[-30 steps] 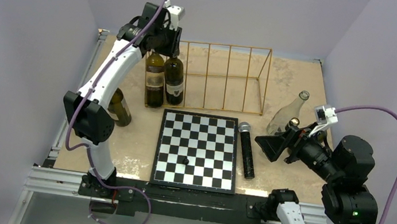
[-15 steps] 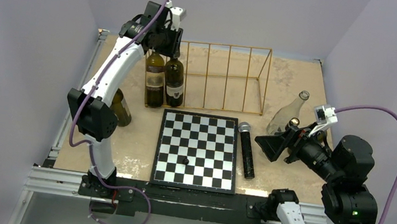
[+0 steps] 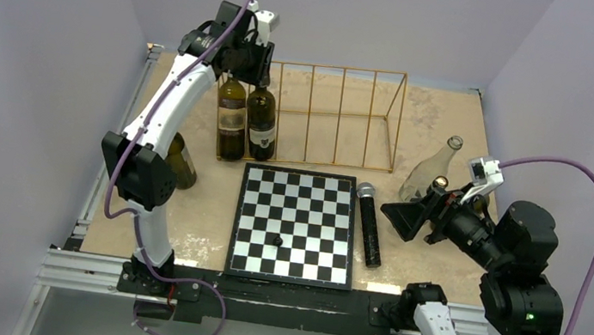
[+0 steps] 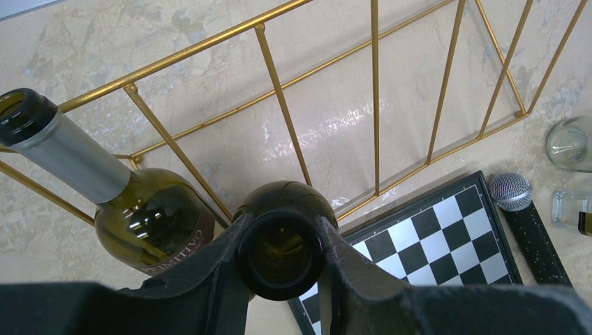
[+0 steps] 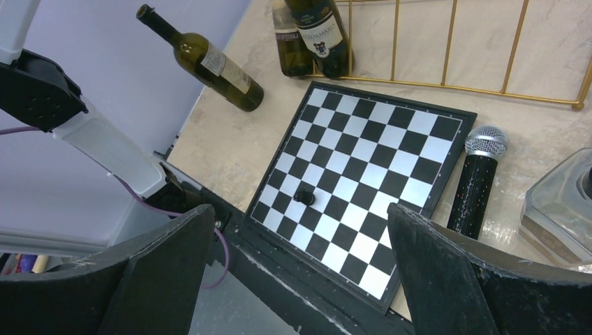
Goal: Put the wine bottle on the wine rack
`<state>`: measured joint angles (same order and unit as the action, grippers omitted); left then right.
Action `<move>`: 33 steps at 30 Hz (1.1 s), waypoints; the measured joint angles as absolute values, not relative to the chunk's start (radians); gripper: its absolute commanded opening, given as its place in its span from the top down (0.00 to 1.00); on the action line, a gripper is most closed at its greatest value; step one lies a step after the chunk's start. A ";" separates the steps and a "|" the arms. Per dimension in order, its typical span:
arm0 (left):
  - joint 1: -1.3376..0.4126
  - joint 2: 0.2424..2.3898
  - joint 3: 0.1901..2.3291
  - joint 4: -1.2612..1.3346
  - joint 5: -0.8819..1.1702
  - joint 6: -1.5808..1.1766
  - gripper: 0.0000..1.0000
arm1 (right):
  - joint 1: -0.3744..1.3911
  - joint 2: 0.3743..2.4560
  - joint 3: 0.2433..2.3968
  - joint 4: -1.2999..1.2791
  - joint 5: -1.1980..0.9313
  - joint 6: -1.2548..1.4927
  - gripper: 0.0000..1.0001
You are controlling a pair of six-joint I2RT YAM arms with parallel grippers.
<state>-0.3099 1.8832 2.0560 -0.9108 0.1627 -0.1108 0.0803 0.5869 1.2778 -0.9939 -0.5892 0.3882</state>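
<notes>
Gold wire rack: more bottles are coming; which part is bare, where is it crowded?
Bare: gold wire rack bays from the dark glass wine bottle in the left gripper rightward to its end. Crowded: its left end, where that bottle stands beside an olive-green labelled bottle.

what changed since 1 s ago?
Little. The left gripper edged down slightly, still clamped on the neck of the wine bottle standing in the wine rack. That bottle, the neighbouring bottle, chessboard, microphone and open right gripper stayed put.
</notes>
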 measured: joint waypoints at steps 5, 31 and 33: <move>-0.308 1.920 2.096 -0.922 0.166 -0.113 0.92 | 0.080 0.588 1.267 -0.994 -0.587 0.388 0.01; -0.307 2.053 2.107 -0.708 0.025 -0.247 0.61 | 0.080 0.629 1.256 -0.978 -0.569 0.388 0.01; -0.307 2.065 2.107 -0.699 0.017 -0.250 0.61 | 0.080 0.629 1.256 -0.977 -0.568 0.388 0.01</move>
